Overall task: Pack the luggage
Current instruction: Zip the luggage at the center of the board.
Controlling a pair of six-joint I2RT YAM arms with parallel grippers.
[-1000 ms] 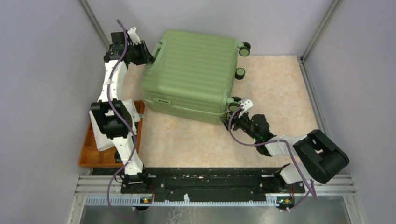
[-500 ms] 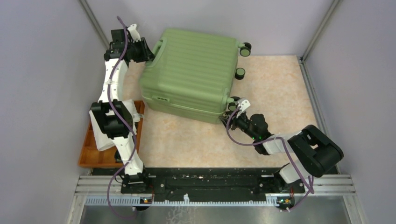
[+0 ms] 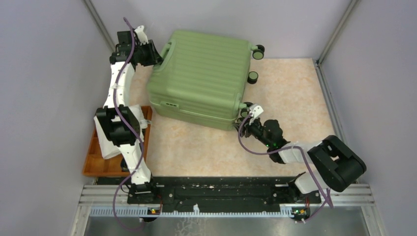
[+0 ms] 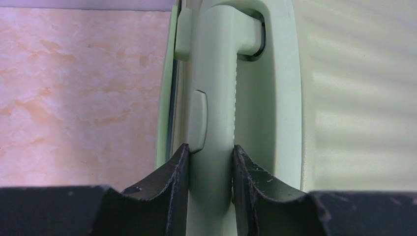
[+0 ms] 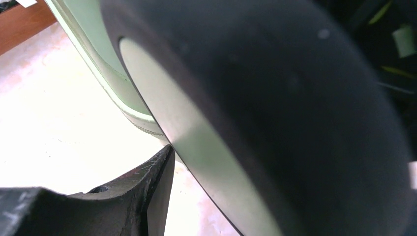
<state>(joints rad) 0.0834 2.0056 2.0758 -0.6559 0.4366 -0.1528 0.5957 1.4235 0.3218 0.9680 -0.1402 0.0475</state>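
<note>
The luggage (image 3: pixel 204 73), a light-green ribbed hard-shell suitcase, lies closed on the table at centre back. My left gripper (image 3: pixel 156 55) is at its left end, shut on the green handle (image 4: pixel 211 98), which fills the gap between both black fingers (image 4: pixel 172 187). My right gripper (image 3: pixel 244 120) is at the near right corner, on a black wheel (image 5: pixel 275 98) with a green hub. One finger (image 5: pixel 147 191) touches the hub face. The other finger is hidden behind the wheel.
An orange tray (image 3: pixel 91 164) with white cloth (image 3: pixel 105 140) sits at the left near edge, under the left arm. Two more black wheels (image 3: pixel 257 50) stick out at the luggage's far right. Grey walls close in the table on three sides.
The right gripper has closed in on the wheel. The left gripper lifted a little with the handle, and the luggage's left end shifted slightly.
</note>
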